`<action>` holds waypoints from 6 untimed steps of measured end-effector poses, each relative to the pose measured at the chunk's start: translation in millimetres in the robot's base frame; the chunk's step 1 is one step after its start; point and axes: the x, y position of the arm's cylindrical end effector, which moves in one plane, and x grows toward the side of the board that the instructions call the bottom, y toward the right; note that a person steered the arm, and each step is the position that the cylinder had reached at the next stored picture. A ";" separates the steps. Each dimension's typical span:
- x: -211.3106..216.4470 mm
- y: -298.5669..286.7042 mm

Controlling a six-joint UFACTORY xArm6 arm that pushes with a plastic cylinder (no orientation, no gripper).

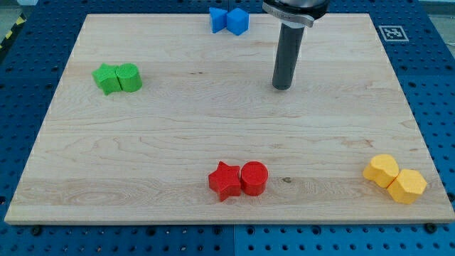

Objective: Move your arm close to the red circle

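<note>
The red circle (254, 178) lies near the view's bottom, a little right of centre, touching a red star (225, 180) on its left. My tip (282, 87) stands on the board in the upper middle, well above the red circle and slightly to its right. It touches no block.
A green star (107, 78) and a green cylinder (129, 77) sit together at the upper left. Two blue blocks (229, 20) sit at the top edge, left of the rod. Two yellow blocks (395, 179) lie at the lower right corner. The wooden board (178, 128) lies on a blue pegboard table.
</note>
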 end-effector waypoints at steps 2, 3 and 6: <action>36.0 5.9; 82.1 8.3; 163.9 7.5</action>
